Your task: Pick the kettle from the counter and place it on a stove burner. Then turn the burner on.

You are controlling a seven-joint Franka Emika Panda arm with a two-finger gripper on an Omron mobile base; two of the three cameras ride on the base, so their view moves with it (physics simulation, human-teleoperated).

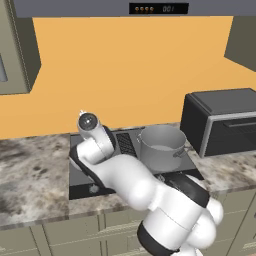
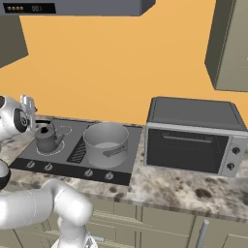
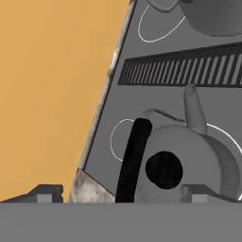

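Observation:
The grey kettle stands upright on the stove, inside the large white burner ring at the front left. In the hand view the kettle lies just below me, with its black handle, black lid knob and spout, and the burner ring curves around it. My gripper is open, its fingertips wide apart and clear of the kettle. It hovers above and to the left of the kettle, near the wall. The four knobs line the stove's front edge.
A large steel pot sits on the stove's right side, past the black grille. A black toaster oven stands on the stone counter to the right. The orange wall is close behind.

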